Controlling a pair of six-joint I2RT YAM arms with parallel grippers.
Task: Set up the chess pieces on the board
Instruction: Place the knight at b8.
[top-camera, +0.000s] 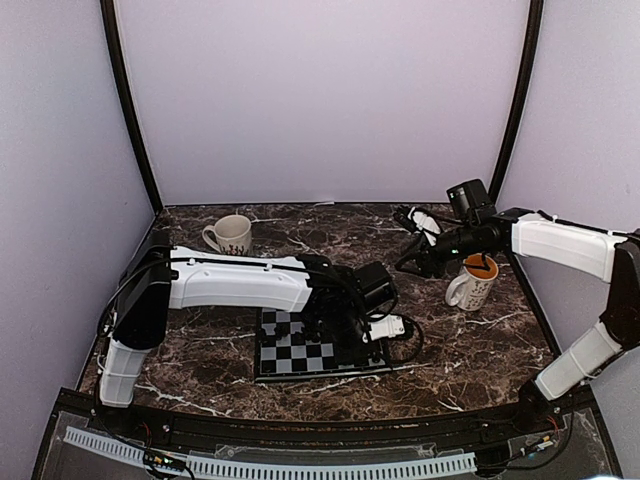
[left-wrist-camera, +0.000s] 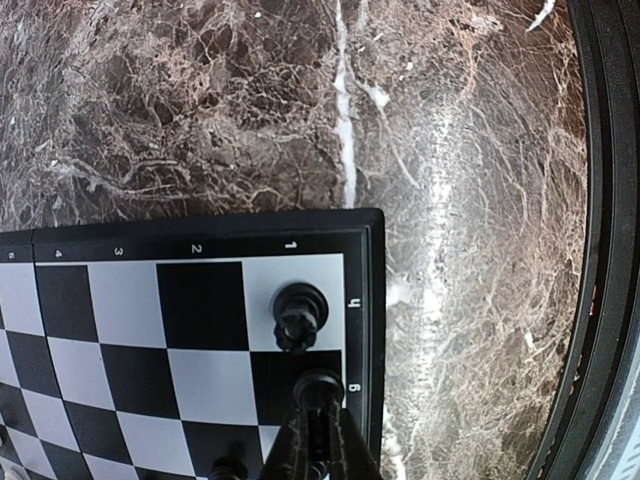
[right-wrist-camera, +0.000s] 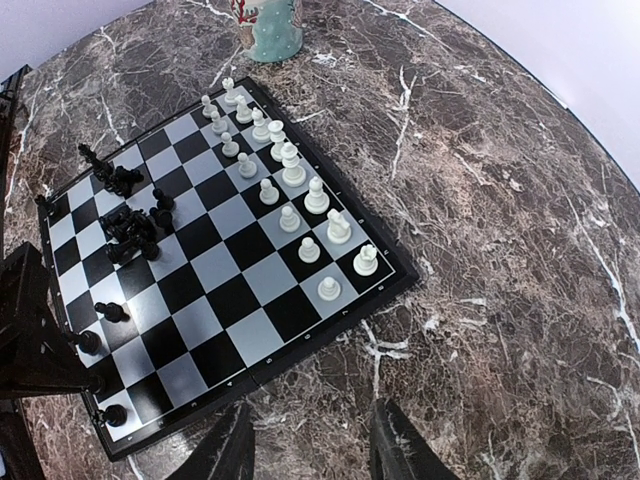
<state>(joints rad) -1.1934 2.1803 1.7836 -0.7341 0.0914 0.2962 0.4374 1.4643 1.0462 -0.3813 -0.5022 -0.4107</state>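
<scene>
Left end effector (left-wrist-camera: 316, 432) is pinching tight on a black piece (left-wrist-camera: 318, 385), holding it upright over a dark square right at the rim of the board (top-camera: 292, 362). At 12 o'clock of it in the wrist view, a second black piece (left-wrist-camera: 300, 315) is standing on the light corner square, just beside the held one.

The board is lying flat on the counter (top-camera: 450, 350), a little toward 6 o'clock from centre, with the left arm stretching across it.

Right end effector (right-wrist-camera: 315, 452) is hovering off toward the board's 2 o'clock, fingers standing apart and gripping nothing. From its camera, the white pieces (right-wrist-camera: 292, 168) are lining up in two rows along one edge. The black pieces (right-wrist-camera: 130, 225) are mostly bunching in a heap on the opposite side, with a few standing singly near the corner.

A patterned mug (top-camera: 232, 235) is sitting at the board's 11 o'clock, and an orange-lined mug (top-camera: 472, 285) at 2 o'clock, just beside the right end effector.
</scene>
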